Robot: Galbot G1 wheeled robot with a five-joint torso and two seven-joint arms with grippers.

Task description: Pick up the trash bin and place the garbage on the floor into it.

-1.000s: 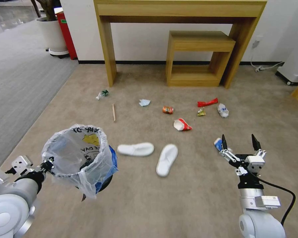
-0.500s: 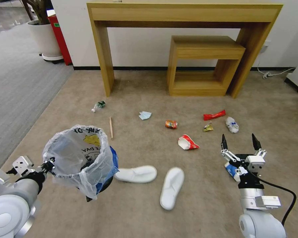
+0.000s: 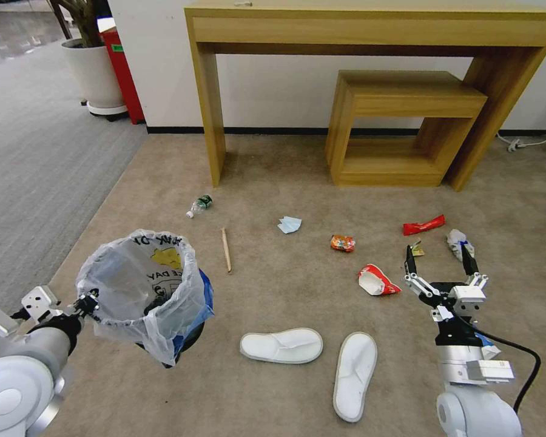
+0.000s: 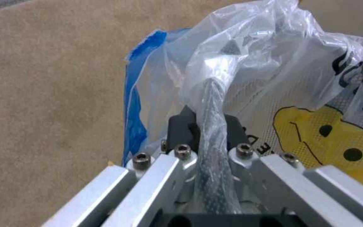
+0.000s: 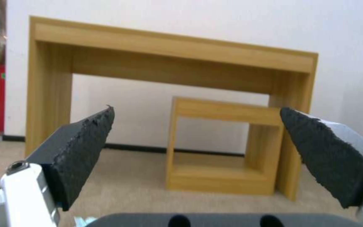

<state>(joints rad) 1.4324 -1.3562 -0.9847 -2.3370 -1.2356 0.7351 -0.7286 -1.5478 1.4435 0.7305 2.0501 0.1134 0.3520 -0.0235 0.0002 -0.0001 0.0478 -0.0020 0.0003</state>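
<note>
The left gripper (image 3: 90,301) pinches the small round dark trash bin's (image 3: 147,290) rim, keeping its mouth up for litter; the right gripper (image 3: 438,263) waits wide open.

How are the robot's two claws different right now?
The left gripper is pinched shut on the rim of the trash bin, holding it up off the floor. The right gripper is wide open and holds nothing. It hangs above the litter, near the crushed cup. Both have black pads on metal fingers.
</note>
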